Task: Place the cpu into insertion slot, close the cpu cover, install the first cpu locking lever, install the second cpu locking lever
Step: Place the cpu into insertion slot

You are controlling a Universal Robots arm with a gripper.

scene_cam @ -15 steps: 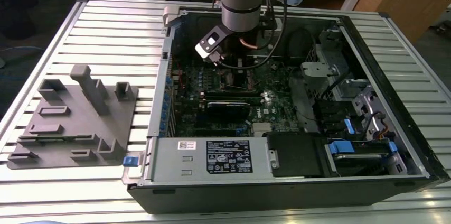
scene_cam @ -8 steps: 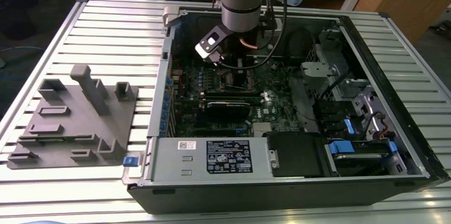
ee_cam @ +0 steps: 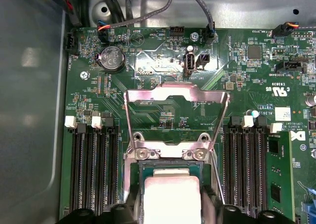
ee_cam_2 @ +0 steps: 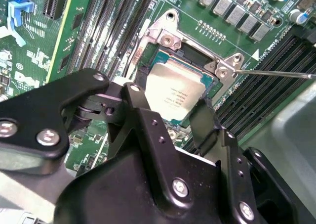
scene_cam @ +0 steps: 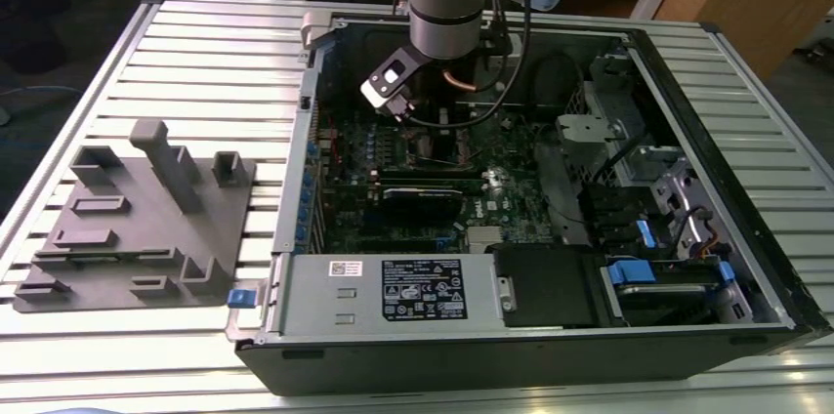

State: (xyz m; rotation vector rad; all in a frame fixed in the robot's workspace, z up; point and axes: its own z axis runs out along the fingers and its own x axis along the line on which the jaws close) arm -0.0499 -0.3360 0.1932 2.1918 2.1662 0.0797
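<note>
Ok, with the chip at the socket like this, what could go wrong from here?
1. The silver-grey square chip lies over the metal-rimmed square socket with the black pincer astride it. Whether it sits flat is unclear, so a skewed seating might damage contacts.
2. The silvery cover frame stands raised beside the socket; the pincer might knock it.
3. The thin metal lever rod juts out close by and might snag.
</note>
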